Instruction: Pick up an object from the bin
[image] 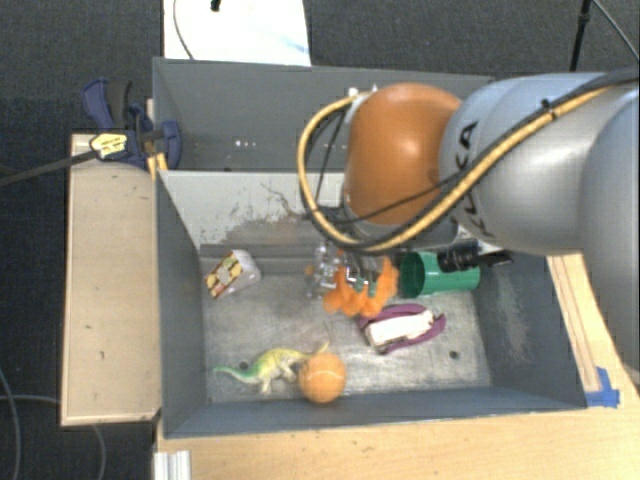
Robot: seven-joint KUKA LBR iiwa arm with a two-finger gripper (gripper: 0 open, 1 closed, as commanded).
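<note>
Inside the grey bin point(268, 314), your pincer point(333, 274) hung at mid-frame left of a green cup point(447, 274), and you could not tell whether it was spread or pinching.

The bin point(185, 298) holds five loose things, one of each kind. There is one yellow-and-white box point(232, 273) at nine o'clock, one green toy dinosaur point(262, 368) at seven and one orange ball point(322, 378) at six. One green cylinder point(440, 274) lies at three, and one purple-and-white object point(402, 328) at four.
</note>
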